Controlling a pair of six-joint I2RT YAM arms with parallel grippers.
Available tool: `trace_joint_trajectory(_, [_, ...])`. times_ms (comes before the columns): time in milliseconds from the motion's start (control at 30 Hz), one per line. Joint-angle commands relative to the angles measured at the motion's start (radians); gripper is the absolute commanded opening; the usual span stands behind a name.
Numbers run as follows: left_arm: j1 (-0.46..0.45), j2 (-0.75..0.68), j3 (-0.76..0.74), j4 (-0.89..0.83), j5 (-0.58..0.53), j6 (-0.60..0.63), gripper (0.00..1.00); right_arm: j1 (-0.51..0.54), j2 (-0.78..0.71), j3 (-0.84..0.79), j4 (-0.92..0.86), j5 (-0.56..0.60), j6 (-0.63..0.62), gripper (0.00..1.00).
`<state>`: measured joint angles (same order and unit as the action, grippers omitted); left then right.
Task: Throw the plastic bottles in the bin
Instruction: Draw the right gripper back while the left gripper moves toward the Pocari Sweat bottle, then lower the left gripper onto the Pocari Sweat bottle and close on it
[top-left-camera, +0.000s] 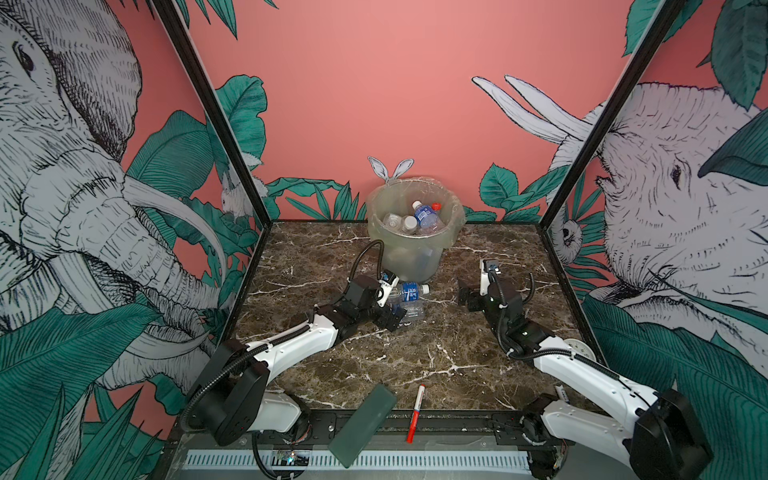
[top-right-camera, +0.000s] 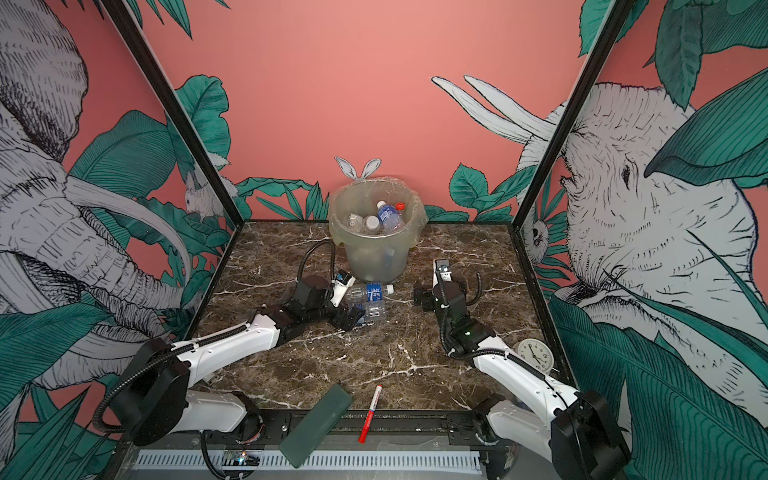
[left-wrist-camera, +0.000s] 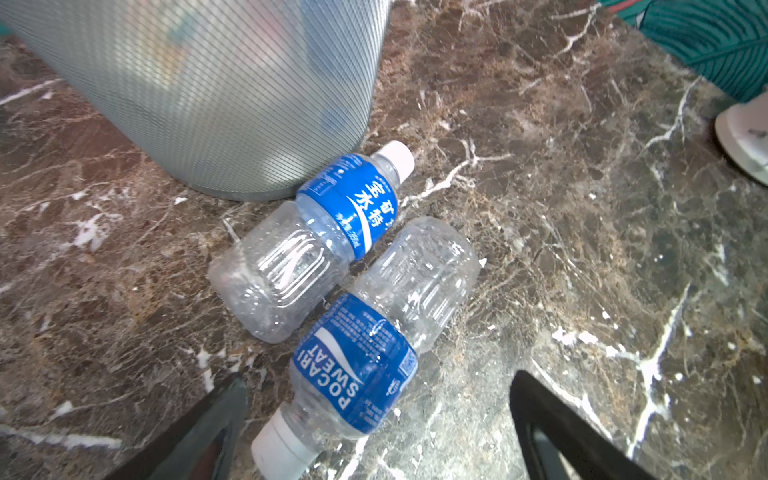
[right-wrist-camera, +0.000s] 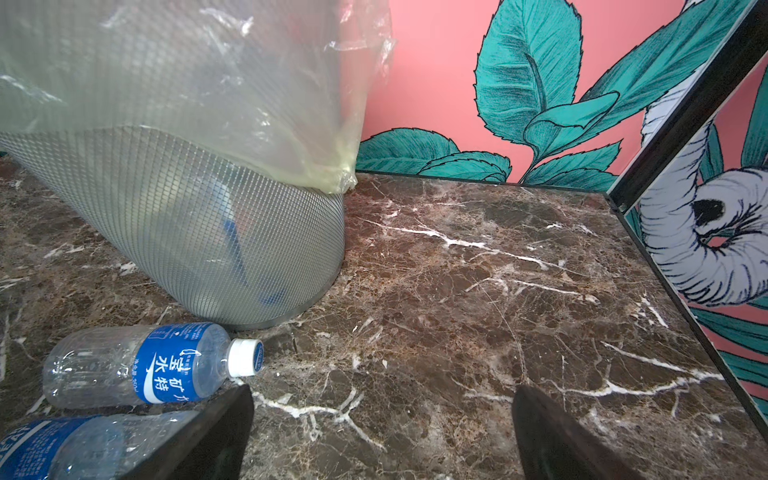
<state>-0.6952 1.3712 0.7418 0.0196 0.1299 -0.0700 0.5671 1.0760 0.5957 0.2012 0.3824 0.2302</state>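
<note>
The left arm reaches low and forward to the foot of the bin (top-left-camera: 415, 257), wrist angled down; the left claw (left-wrist-camera: 376, 388) stands wide apart, its fingers either side of the cap end of the near bottle (left-wrist-camera: 365, 353), with no grip seen; the right arm is bent at the elbow, its right claw (right-wrist-camera: 384, 390) apart and empty, well above the table (right-wrist-camera: 457, 270). The bin stands upright at back centre, bag-lined, holding several bottles (top-left-camera: 424, 216), one blue-labelled, one red-capped; two more lie on their sides at its base, touching, caps opposed; the far bottle (left-wrist-camera: 316, 232) lies just beside the bin wall.
</note>
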Motion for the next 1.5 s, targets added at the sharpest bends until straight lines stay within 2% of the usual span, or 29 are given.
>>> trace_joint_trajectory(0, [-0.033,0.024,0.030,-0.038,-0.022,0.036,1.00,-0.004,-0.018,0.008,0.036,0.026,0.014,0.99])
trace_joint_trajectory(667, [-0.115,0.198,0.193,-0.179,-0.228,0.128,0.98,-0.013,-0.030,0.000,0.042,0.019,0.026,0.99])
trace_joint_trajectory(967, [-0.126,0.275,0.241,-0.230,-0.248,0.140,0.93,-0.016,-0.028,0.000,0.040,0.015,0.028,0.99])
trace_joint_trajectory(1467, [-0.183,0.295,0.246,-0.256,-0.272,0.127,0.87,-0.019,-0.027,0.001,0.041,0.008,0.031,0.99])
